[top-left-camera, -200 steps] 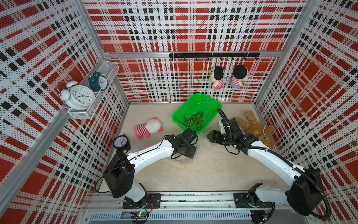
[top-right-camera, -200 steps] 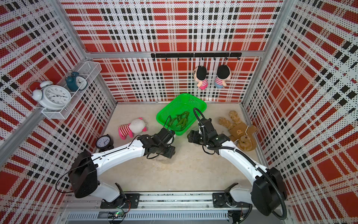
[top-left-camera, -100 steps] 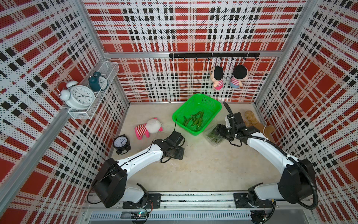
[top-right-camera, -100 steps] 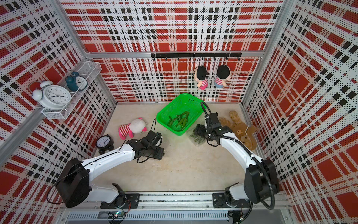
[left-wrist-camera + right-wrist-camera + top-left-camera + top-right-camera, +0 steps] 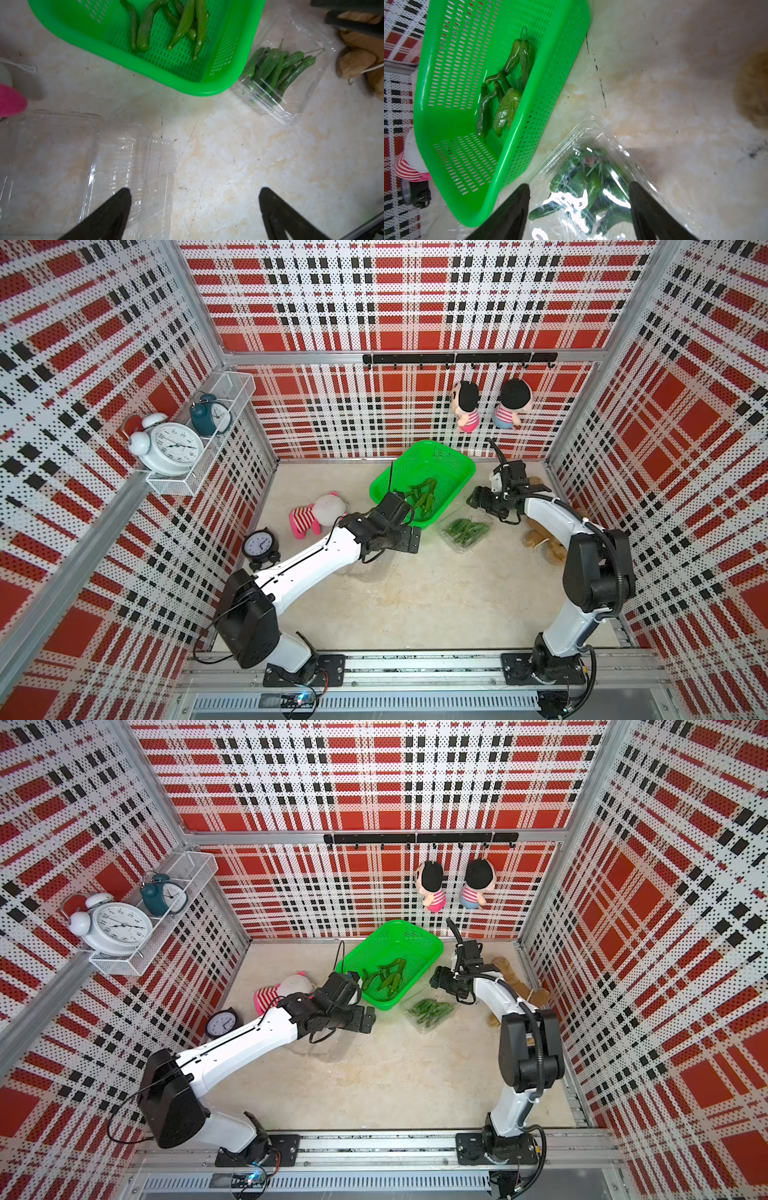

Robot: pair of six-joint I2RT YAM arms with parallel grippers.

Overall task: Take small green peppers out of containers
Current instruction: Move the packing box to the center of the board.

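The right gripper (image 5: 579,184), jaws spread and holding nothing, hangs just above the full container (image 5: 465,531). That container sits toward the bench's right rear, just beside the basket's (image 5: 459,472) front corner. Its peppers (image 5: 276,66) lie crosswise, stems toward the right edge. The left gripper (image 5: 194,188), likewise released, is over the empty container (image 5: 62,166) mid-bench, so the right arm is nearer. More peppers lie in the basket.
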